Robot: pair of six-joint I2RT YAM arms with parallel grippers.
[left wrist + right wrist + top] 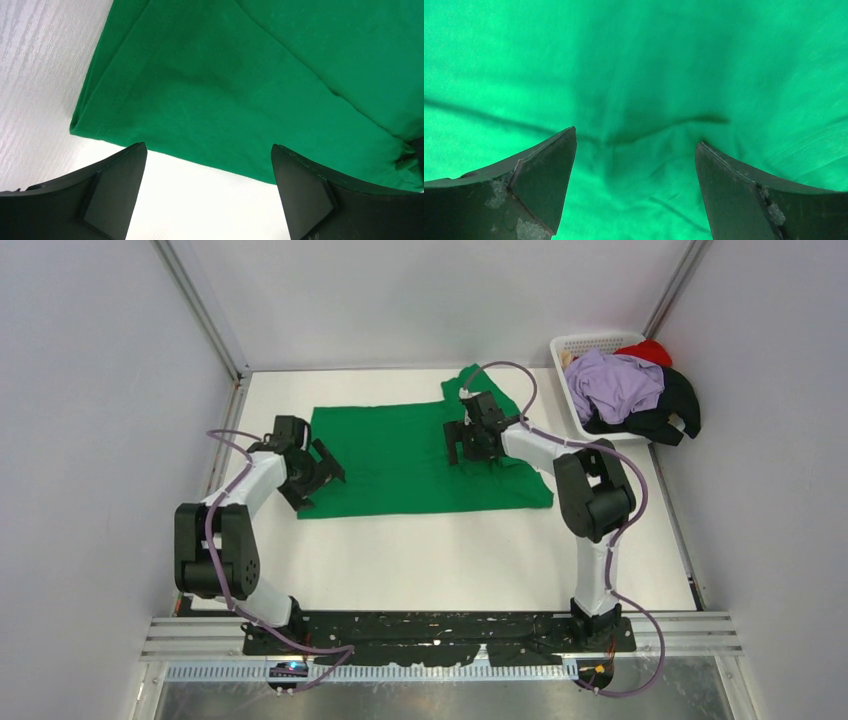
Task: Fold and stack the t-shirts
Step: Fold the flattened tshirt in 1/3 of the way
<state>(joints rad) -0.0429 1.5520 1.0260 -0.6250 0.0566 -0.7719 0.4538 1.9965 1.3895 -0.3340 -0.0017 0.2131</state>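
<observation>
A bright green t-shirt [410,455] lies spread flat on the white table, one sleeve reaching toward the back. My left gripper [322,472] is open at the shirt's left edge; in the left wrist view the hemmed green edge [210,100] lies just ahead of my empty fingers [112,192]. My right gripper [468,445] is open over the shirt's right part; the right wrist view shows only wrinkled green cloth [639,100] between the fingers [546,177]. A lilac shirt [615,383], a black shirt [670,410] and a red shirt [652,349] are heaped in the basket.
A white lattice basket [585,345] stands at the back right corner, overflowing with clothes. Grey walls with metal rails bound the table on the left, back and right. Bare white table [440,560] lies between the shirt and the arm bases.
</observation>
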